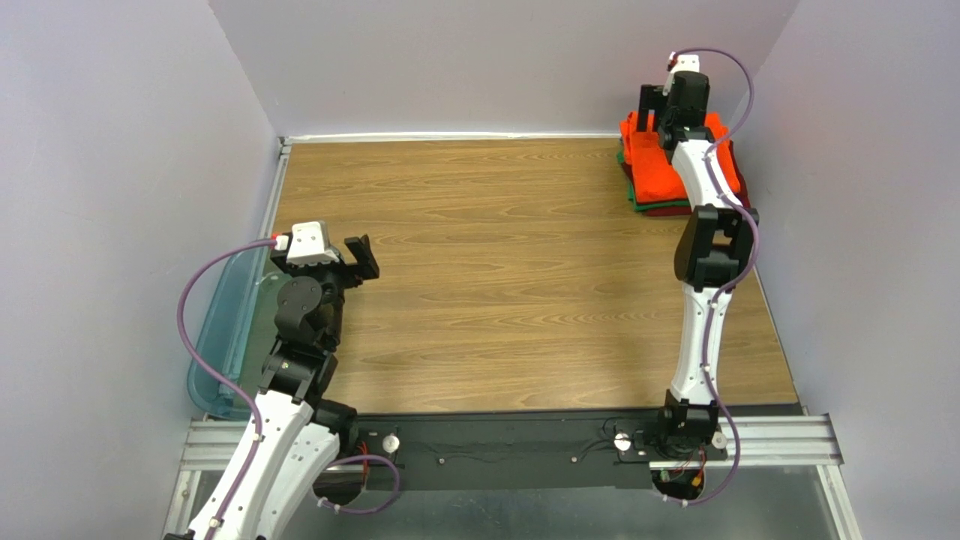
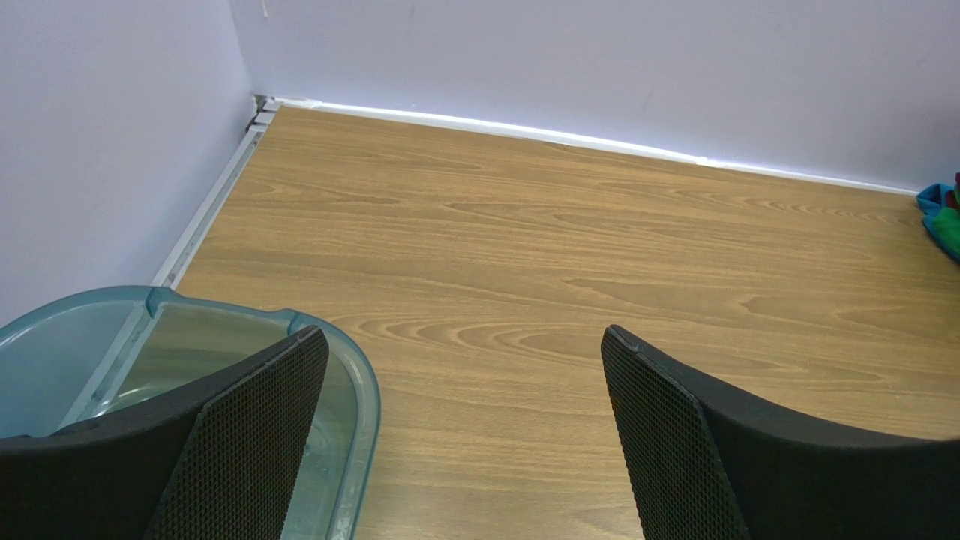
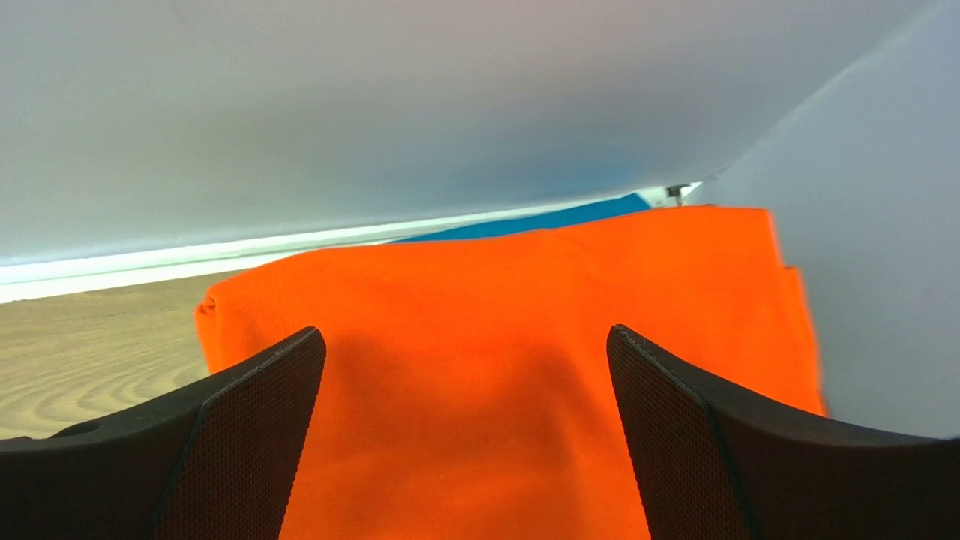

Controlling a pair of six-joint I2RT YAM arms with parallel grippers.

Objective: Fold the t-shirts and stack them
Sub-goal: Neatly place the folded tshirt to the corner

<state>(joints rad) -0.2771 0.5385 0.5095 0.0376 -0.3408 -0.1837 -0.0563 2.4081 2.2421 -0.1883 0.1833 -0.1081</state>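
A folded bright orange t-shirt (image 1: 654, 169) lies on top of a stack of folded shirts, green and dark red (image 1: 659, 207) beneath it, in the far right corner of the table. My right gripper (image 1: 665, 113) hovers open just above the orange shirt (image 3: 496, 338), jaws wide apart, nothing between them. A blue cloth edge (image 3: 541, 219) shows behind the orange shirt. My left gripper (image 1: 361, 259) is open and empty at the left, above bare wood beside the bin; its fingers (image 2: 687, 439) are wide apart.
A translucent blue-grey plastic bin (image 1: 225, 326) lies at the table's left edge, its rim (image 2: 355, 394) under my left finger. White walls close in the back and both sides. The wooden table (image 1: 507, 270) stretches between the arms.
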